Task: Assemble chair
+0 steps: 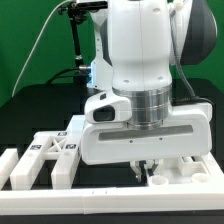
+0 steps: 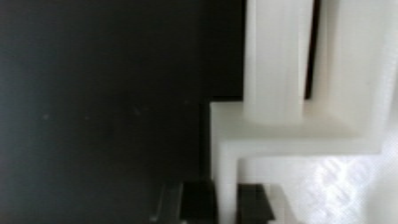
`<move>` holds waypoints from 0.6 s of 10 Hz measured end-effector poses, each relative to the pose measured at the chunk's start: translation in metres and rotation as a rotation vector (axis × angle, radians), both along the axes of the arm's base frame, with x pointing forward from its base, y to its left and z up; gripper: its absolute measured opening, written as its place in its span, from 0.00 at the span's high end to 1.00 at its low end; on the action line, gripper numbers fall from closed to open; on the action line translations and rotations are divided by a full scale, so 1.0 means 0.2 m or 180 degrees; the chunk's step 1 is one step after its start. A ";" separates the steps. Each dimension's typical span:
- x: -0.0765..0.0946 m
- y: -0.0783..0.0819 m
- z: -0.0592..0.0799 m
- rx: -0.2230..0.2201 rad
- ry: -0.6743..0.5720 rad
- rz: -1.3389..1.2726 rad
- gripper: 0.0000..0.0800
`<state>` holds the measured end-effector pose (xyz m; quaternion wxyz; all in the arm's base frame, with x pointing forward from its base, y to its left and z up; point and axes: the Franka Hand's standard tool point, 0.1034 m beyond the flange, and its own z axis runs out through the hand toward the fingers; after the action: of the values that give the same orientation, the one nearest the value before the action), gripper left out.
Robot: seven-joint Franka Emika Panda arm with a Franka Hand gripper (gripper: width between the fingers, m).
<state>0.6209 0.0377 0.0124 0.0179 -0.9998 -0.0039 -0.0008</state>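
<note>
Several white chair parts with black-and-white tags (image 1: 48, 150) lie at the exterior view's left. Another white chair part (image 1: 186, 172) sits at the right, just behind the front rail. My gripper (image 1: 143, 168) hangs low between them, close to the table, with its jaws shut. In the wrist view a long white bar (image 2: 276, 60) meets a white block (image 2: 285, 125), and a rougher white slab (image 2: 338, 185) lies beside it. The gripper (image 2: 226, 205) sits at the block's edge. A thin white strip shows between its dark fingers (image 2: 262, 203); it is most likely pinched.
A white rail (image 1: 70, 196) runs along the table's front edge, with a white bar (image 1: 18, 165) at its left end. The black table (image 2: 98, 100) lies beside the parts. A dark stand with cables (image 1: 78, 45) rises behind the arm.
</note>
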 end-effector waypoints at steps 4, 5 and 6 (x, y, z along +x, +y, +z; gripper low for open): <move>0.00 0.00 0.00 0.0000 0.0003 0.0005 0.50; 0.00 0.00 0.00 0.0000 0.0003 0.0005 0.50; 0.00 0.00 0.00 0.0000 0.0004 0.0005 0.29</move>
<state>0.6203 0.0377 0.0119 0.0178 -0.9998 -0.0047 -0.0002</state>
